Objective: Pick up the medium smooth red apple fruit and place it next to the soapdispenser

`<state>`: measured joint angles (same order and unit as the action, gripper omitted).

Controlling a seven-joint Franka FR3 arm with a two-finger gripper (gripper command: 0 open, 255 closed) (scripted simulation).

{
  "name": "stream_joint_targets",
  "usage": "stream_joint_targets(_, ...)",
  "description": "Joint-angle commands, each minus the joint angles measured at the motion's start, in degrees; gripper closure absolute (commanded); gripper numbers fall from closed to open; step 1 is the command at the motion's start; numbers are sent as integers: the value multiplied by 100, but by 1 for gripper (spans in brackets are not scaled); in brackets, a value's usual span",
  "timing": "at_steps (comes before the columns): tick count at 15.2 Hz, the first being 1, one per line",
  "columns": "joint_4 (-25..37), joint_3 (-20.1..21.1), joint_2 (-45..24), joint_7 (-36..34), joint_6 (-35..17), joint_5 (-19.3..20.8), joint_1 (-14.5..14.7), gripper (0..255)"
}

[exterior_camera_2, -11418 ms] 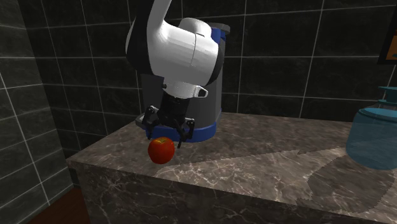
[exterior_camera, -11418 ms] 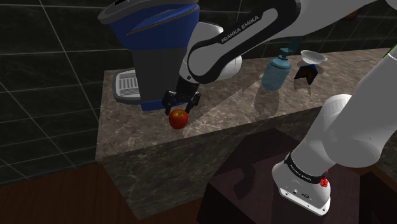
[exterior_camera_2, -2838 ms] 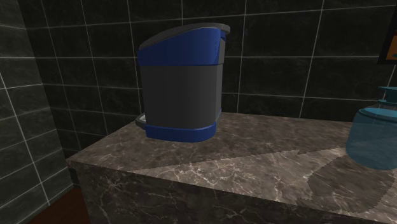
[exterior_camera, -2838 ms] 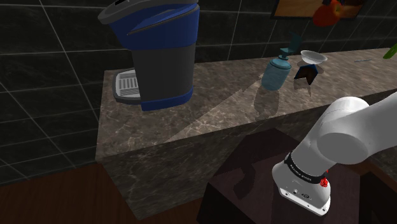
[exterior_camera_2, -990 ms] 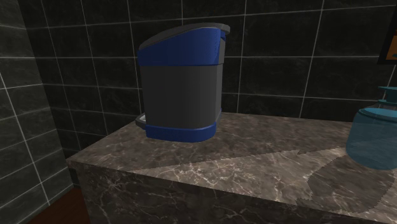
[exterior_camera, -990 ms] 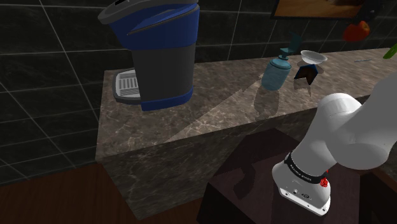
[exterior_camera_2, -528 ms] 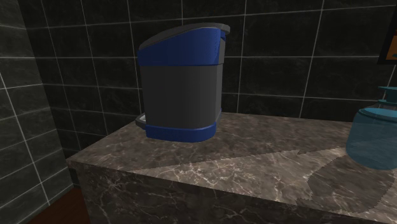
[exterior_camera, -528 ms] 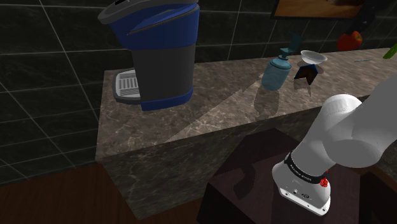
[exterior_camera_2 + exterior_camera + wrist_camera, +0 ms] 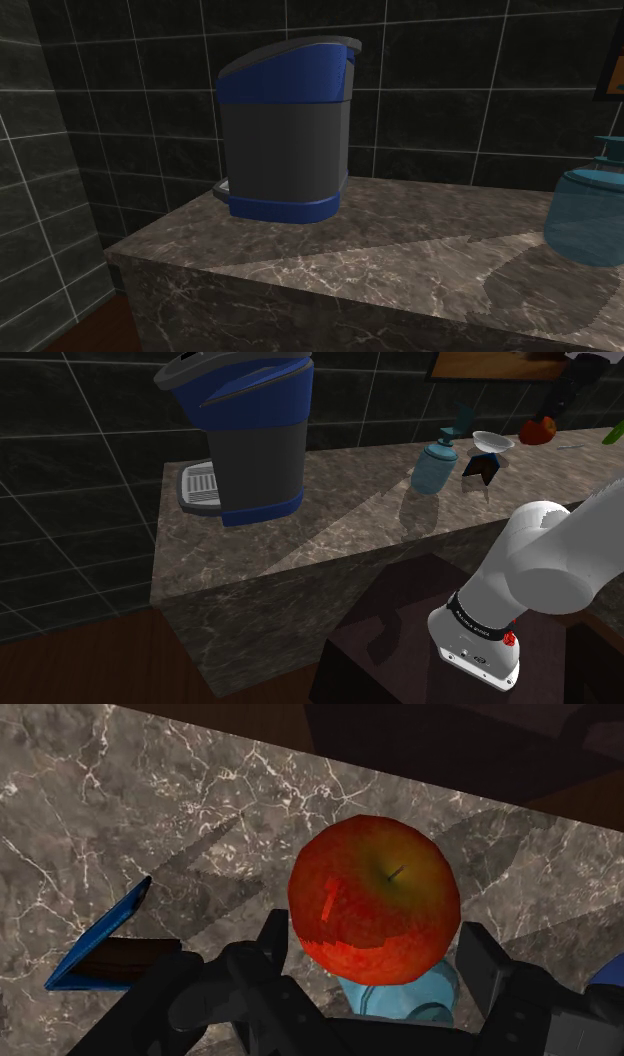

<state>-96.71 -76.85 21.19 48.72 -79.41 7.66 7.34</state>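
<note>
The red apple [image 9: 536,431] hangs a little above the far right end of the marble counter [image 9: 330,522] in the shoulder view, with my black gripper [image 9: 543,422] shut on it from above. The teal soap dispenser [image 9: 436,464] stands on the counter well to the apple's left, past a white bowl behind a dark folded object. In the wrist view the apple [image 9: 375,899] is clasped between the two fingers [image 9: 275,936], stem side facing the camera. The dispenser [image 9: 590,210] also sits at the second exterior view's right edge.
A blue and grey coffee machine [image 9: 245,432] stands at the counter's left end, also seen as the coffee machine [image 9: 285,130]. A flat blue-edged object [image 9: 100,954] lies on the marble near the gripper. A pale blue shape [image 9: 405,1002] shows under the apple. Dark tiled walls back the counter.
The gripper has carried the apple down and toward the shoulder view's left, closer to the counter and the white bowl. The second exterior view is unchanged since my arm and the apple left it.
</note>
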Motion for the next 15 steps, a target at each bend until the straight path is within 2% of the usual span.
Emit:
stream_joint_targets(1,-189,27,38,4,-163,36,-60,255)
stream_joint_targets(8,-769,32,131,15,-685,138,-180,255)
stream_joint_targets(15,-1276,-114,171,52,-1199,217,-171,255)
